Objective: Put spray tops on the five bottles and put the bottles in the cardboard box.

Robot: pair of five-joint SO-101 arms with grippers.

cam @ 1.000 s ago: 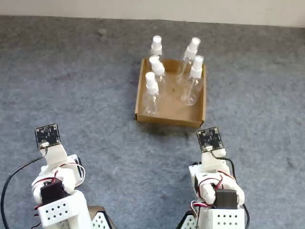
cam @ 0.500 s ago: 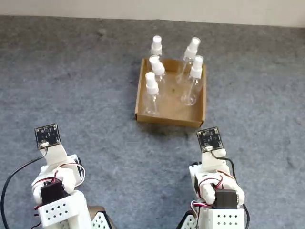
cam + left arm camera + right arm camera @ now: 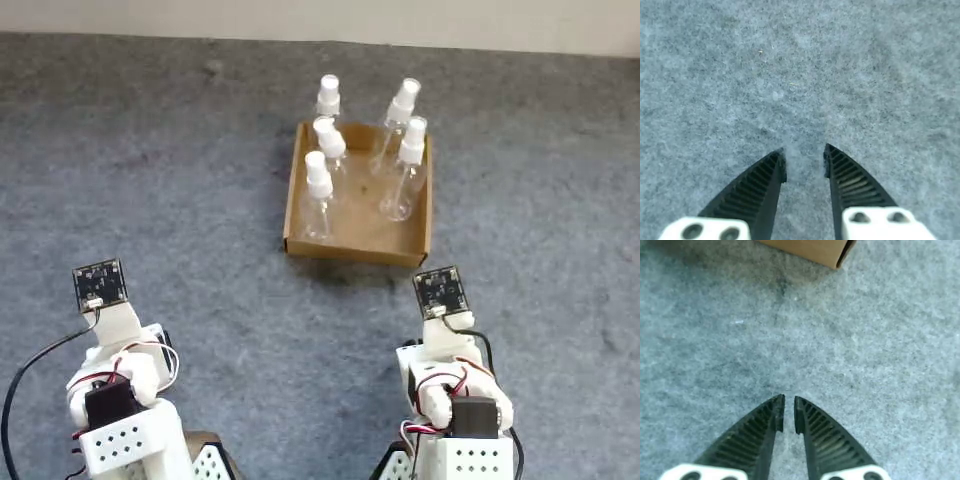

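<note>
Visitor: Where are the bottles, then?

Robot: Ahead of my right gripper, standing upright in the cardboard box. Every one wears its white spray top. Four stand plainly inside the walls. The fifth bottle, the one farthest from me, is at the far wall, and I cannot tell whether it stands inside it or just beyond it.

Visitor: Why upright?

Robot: My guess is that upright they pack close together, nothing rolls about, and each top stays proud of the walls where a gripper could take hold of it.

Visitor: And your arms?

Robot: Both are folded low at my end of the bench, well short of the box, wrists tipped down at the grey covering. My left gripper has its jaws apart by a modest gap, with nothing between them. My right gripper's jaws are drawn almost together, only a sliver between the tips, and it holds nothing either. The box's near corner lies a little ahead of the right one; from the left one the box is ahead and well off to the side.

Visitor: So the job?

Robot: Done, I judge, or one short nudge from it. It hangs on that fifth bottle.
</note>
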